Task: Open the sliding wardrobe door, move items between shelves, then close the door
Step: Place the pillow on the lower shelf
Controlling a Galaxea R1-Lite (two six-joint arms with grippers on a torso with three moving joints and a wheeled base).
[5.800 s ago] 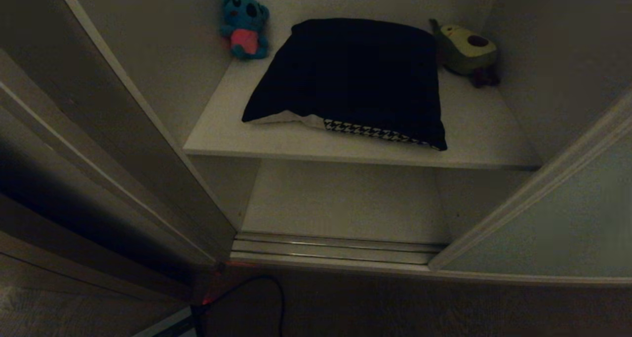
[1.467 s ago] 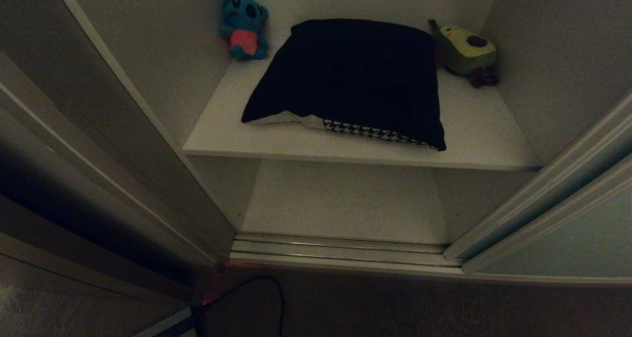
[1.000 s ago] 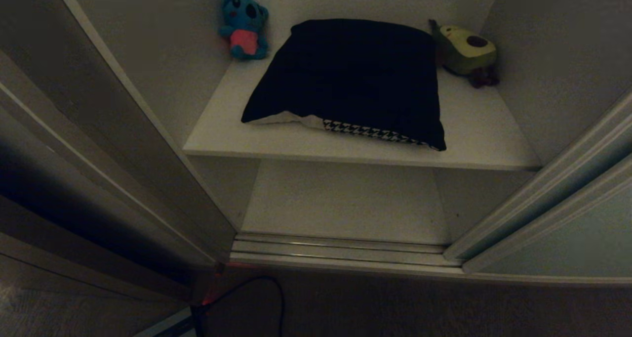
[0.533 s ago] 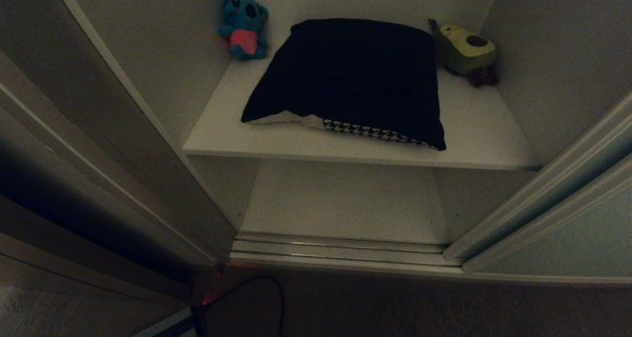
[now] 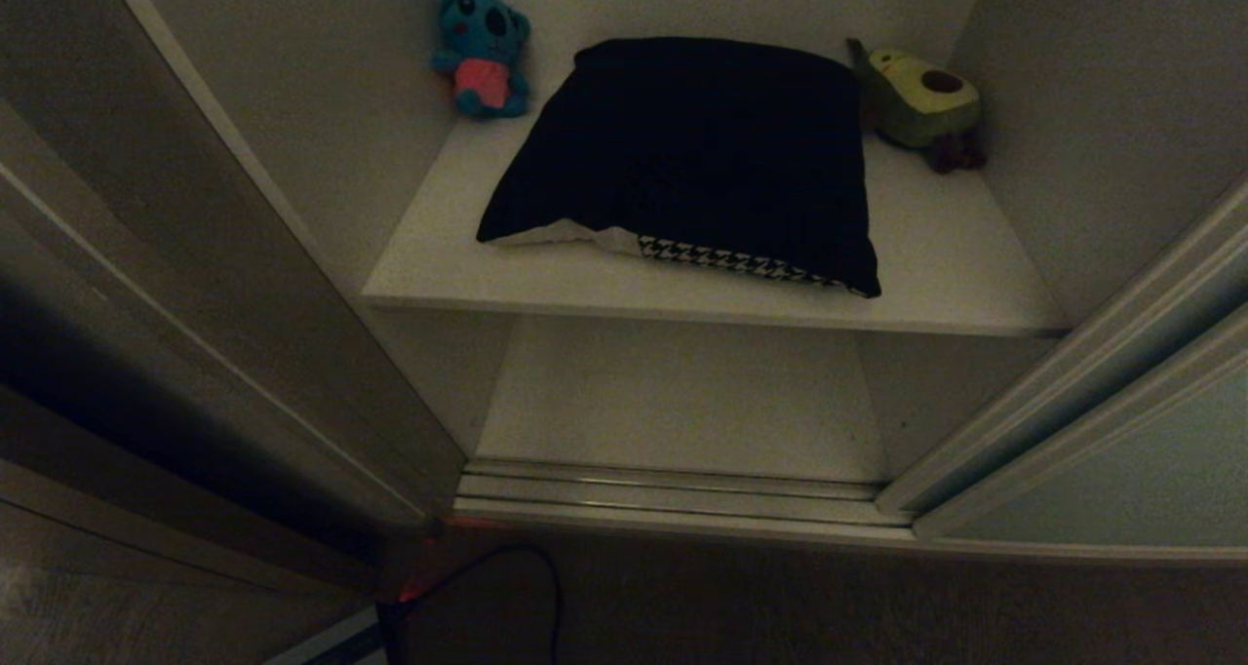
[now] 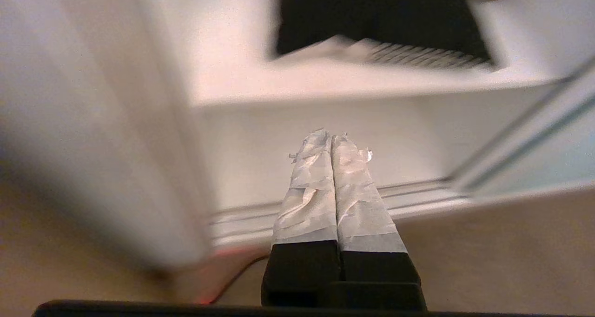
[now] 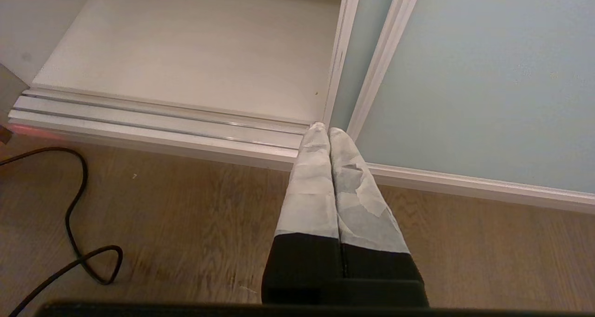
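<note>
The sliding wardrobe door (image 5: 1150, 450), a pale grey-green panel with a light frame, stands slid aside at the right and also shows in the right wrist view (image 7: 488, 75). A dark cushion (image 5: 692, 148) with a houndstooth edge lies on the upper shelf (image 5: 936, 255); the lower shelf (image 5: 682, 392) is bare. My left gripper (image 6: 331, 135) is shut and empty, low in front of the opening, facing the cushion (image 6: 372, 19) and the shelf edge (image 6: 325, 82). My right gripper (image 7: 324, 128) is shut and empty over the wooden floor by the door's edge. Neither arm shows in the head view.
A blue plush toy (image 5: 483, 51) and an avocado plush (image 5: 921, 95) sit at the upper shelf's back corners. A ribbed metal floor track (image 5: 673, 494) runs along the opening. A black cable (image 5: 526, 567) loops on the floor. A pale panel (image 5: 195, 304) bounds the left.
Compared with the oldest frame, the door's edge stands a little further right, showing a second frame edge. Over the last second and a half the head view has not changed.
</note>
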